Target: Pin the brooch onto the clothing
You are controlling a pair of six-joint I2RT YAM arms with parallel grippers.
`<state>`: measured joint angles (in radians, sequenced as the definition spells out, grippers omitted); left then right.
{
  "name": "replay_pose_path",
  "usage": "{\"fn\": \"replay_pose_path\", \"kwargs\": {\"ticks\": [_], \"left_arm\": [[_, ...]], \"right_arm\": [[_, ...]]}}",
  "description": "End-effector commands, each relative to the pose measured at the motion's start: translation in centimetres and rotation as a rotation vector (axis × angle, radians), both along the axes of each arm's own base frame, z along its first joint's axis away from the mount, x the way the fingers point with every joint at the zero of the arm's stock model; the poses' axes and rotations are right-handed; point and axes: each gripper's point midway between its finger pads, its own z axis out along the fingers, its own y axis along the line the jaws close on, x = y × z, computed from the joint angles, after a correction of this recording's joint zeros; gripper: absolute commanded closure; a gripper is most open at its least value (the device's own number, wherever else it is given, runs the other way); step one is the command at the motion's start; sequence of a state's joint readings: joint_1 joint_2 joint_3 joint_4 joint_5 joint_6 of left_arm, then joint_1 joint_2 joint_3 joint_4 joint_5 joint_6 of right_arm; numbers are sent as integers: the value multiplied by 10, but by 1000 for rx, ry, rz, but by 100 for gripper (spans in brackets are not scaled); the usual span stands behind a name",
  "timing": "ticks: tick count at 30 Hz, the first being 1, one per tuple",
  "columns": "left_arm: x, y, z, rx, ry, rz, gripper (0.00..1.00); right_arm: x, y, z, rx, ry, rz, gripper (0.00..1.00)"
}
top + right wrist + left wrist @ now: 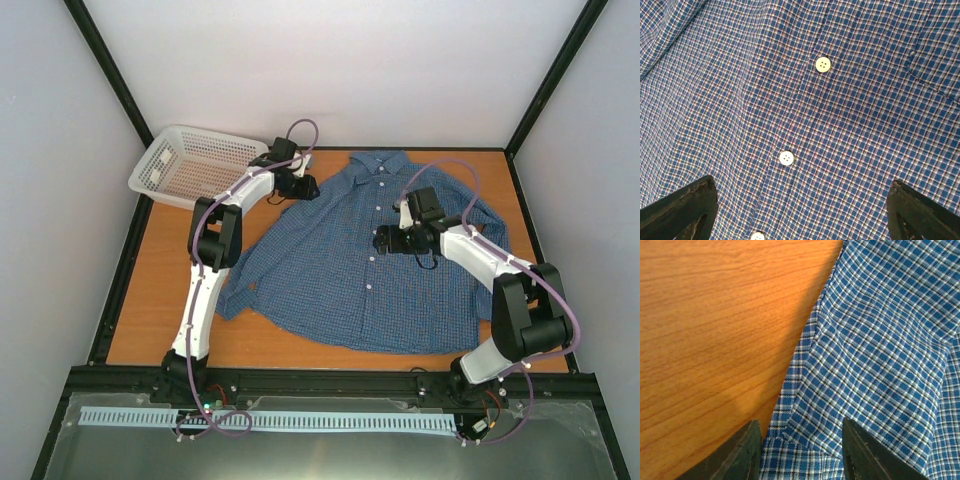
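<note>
The clothing, a blue fine-checked shirt (340, 270), lies spread flat on the wooden table, collar at the far side. My left gripper (300, 186) is open at the shirt's far left shoulder edge. In the left wrist view its gripper (802, 450) straddles a fold of the shirt's shoulder (880, 340) beside bare wood. My right gripper (383, 240) is open wide over the button row. In the right wrist view its gripper (801, 192) hovers above the shirt (850, 125) and white buttons (786, 158). The brooch is not in view.
A white plastic basket (195, 165) stands at the far left corner, just beyond the left gripper. Bare wooden table (715, 340) lies left of the shirt. A chest pocket (935, 65) shows at the right. Walls and black frame posts enclose the table.
</note>
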<state>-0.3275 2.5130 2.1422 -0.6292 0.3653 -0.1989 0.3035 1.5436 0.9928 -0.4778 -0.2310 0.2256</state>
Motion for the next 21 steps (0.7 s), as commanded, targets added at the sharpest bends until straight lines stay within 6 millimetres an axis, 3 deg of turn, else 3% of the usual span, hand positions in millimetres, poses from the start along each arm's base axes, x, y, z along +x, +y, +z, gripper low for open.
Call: {"fn": "replay_pose_path", "kwargs": {"ticks": [1,12,18,21], "left_arm": [[5,-2,3,3,-18,-6,54],[9,4,8,39,-60,14,42],[2,-2,-6,17,-15,-7,61],[2,-3,-4,12,-16,-12,71]], "right_arm": [[-1,2,-8,7,17,10,11],[-5,4,-16,16,37,16,11],[-6,5,-16,24,38,17,11],[-7,4,-17,23,41,17,11]]}}
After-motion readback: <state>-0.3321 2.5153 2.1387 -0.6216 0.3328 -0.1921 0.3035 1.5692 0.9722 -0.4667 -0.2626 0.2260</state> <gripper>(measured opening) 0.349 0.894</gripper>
